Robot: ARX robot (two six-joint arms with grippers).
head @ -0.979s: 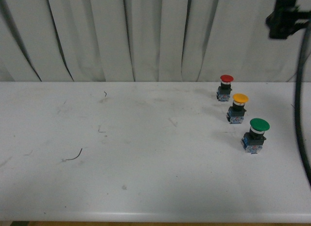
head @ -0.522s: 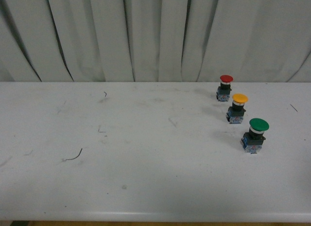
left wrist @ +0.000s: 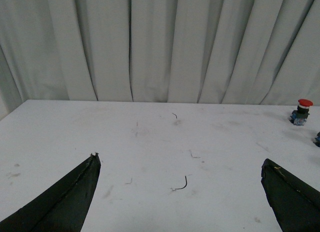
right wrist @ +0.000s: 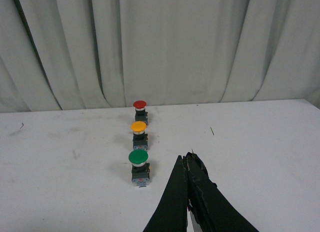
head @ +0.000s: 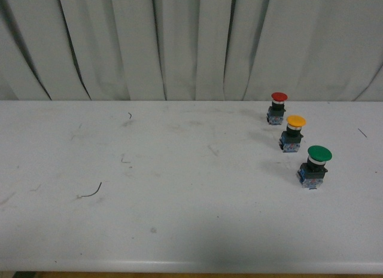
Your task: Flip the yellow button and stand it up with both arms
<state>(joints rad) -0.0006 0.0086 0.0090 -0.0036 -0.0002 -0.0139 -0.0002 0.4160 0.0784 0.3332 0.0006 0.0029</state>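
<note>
The yellow button (head: 292, 133) stands upright on the white table (head: 179, 218), cap up, in the middle of a row of three at the right; the right wrist view also has the yellow button (right wrist: 139, 133). Neither arm shows in the front view. My left gripper (left wrist: 180, 164) is open, its two black fingers wide apart over bare table with nothing between them, far from the buttons. My right gripper (right wrist: 186, 157) is shut and empty, its tips pressed together, hovering to the side of the button row.
A red-capped button (head: 277, 106) stands behind the yellow one and a larger green-capped button (head: 315, 165) in front of it. A thin dark wire scrap (head: 91, 192) lies at the left of the table. Grey curtain (head: 191, 45) hangs behind.
One second ago a black arm and its cable showed at the top right of the front view; it has left the view. The buttons have not moved.
</note>
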